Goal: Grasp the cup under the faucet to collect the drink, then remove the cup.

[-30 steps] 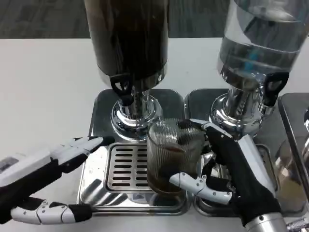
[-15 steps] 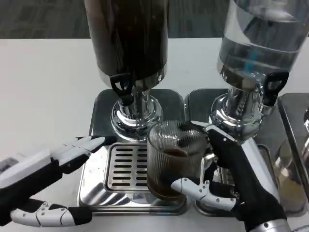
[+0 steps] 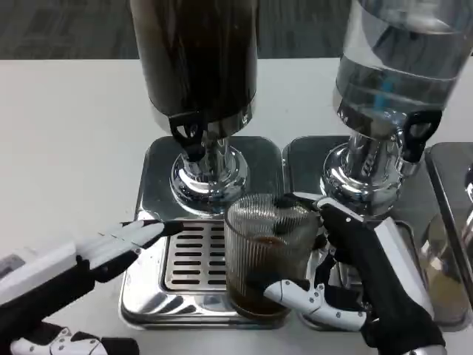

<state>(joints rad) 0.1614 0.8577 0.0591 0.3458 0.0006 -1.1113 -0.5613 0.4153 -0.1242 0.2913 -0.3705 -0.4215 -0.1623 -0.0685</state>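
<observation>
A ribbed clear glass cup [image 3: 264, 251] holds a little dark drink at its bottom. It stands over the front right corner of the slotted drip tray [image 3: 188, 255]. My right hand [image 3: 355, 274] grips it from the right, thumb across the front, fingers behind the rim. The dark drink dispenser [image 3: 196, 66] rises behind, its black faucet lever [image 3: 187, 135] up and left of the cup. My left hand [image 3: 89, 259] hovers at the tray's left edge, fingers stretched out flat and holding nothing.
A clear water dispenser [image 3: 395, 81] with its own black faucet [image 3: 417, 133] stands at the right on a second steel tray [image 3: 303, 155]. Another steel tray edge [image 3: 451, 192] sits at the far right. White table lies to the left.
My right hand has drawn the cup toward me, away from the faucet, to the tray's front edge. My left hand has slid back and lower in the picture.
</observation>
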